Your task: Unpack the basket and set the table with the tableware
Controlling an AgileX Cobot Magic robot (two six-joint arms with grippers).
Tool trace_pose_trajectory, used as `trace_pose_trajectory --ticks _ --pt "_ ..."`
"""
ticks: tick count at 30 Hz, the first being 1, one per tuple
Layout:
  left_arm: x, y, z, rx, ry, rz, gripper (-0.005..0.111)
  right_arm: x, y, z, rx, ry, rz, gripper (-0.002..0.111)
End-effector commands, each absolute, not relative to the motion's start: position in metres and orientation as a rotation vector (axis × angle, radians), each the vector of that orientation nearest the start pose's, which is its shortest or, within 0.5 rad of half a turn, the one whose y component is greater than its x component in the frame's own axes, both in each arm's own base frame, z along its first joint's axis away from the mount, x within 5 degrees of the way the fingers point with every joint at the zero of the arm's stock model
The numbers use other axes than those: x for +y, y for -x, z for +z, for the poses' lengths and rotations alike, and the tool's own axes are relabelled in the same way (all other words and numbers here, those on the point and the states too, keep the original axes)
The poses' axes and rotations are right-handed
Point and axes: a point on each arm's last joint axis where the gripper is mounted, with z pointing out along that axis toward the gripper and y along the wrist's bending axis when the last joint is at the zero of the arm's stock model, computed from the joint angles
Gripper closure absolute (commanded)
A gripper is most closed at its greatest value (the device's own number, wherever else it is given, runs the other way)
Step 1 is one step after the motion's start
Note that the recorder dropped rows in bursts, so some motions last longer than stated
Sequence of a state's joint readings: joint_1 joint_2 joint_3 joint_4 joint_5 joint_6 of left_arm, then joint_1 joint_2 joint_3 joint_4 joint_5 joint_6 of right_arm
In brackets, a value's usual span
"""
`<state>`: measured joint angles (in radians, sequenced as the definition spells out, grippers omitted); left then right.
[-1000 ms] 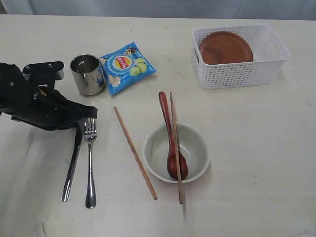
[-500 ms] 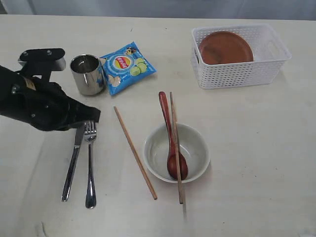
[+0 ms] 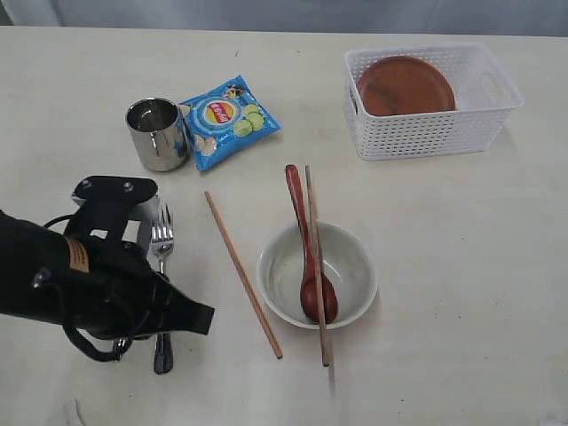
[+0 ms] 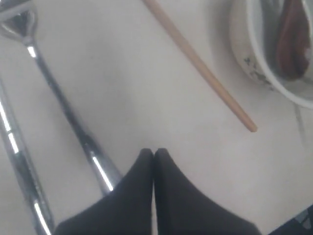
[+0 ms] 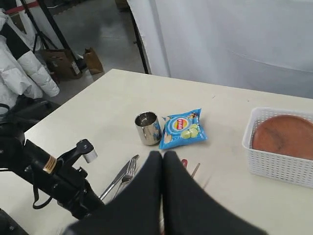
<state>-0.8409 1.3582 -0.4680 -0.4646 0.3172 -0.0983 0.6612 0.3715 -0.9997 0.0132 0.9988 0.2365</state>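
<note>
The white basket [image 3: 426, 138] stands at the back right with the brown plate [image 3: 406, 86] lying in it. The pale bowl [image 3: 342, 297] holds the dark red spoon [image 3: 306, 253], and one chopstick [image 3: 318, 311] lies across its rim. The other chopstick [image 3: 242, 272] lies on the table [image 3: 461, 266]. The fork [image 3: 161, 238] is partly under my left arm, and the knife is hidden there in the exterior view. My left gripper [image 3: 209, 319] [image 4: 154, 152] is shut and empty, just above the table beside the fork handle [image 4: 68, 117] and the knife [image 4: 14, 152]. My right gripper [image 5: 162, 154] is shut and empty, high above the table.
A steel cup [image 3: 157, 133] and a blue chip bag [image 3: 226, 118] sit at the back left. My left arm's black body [image 3: 80, 284] covers the near left of the table.
My left arm has swung from beside the cup and fork tines toward the near edge and rightward, and now covers the knife and the fork's handle. The tableware has not moved.
</note>
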Motion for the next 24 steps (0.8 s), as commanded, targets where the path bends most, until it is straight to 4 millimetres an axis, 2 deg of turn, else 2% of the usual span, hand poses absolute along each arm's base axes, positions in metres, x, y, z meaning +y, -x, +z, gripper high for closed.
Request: trace_pose_trajectory --ticks 1,9,13,24 --pt "-0.179 -0.122 0.163 2.701 -0.453 -0.651 0.107 0.009 -0.009 0.416 1.865 0.397 0.637 0.109" --pt "-0.186 -0.130 0.131 2.750 -0.455 -0.543 0.107 0.009 -0.009 0.416 1.869 0.394 0.642 0.109" --pt "-0.186 -0.128 0.116 2.806 -0.527 -0.471 0.107 0.009 -0.009 0.415 1.876 0.394 0.641 0.109" --pt "-0.180 -0.125 0.109 2.845 -0.708 -0.380 0.107 0.009 -0.008 0.413 1.897 0.401 0.633 0.109"
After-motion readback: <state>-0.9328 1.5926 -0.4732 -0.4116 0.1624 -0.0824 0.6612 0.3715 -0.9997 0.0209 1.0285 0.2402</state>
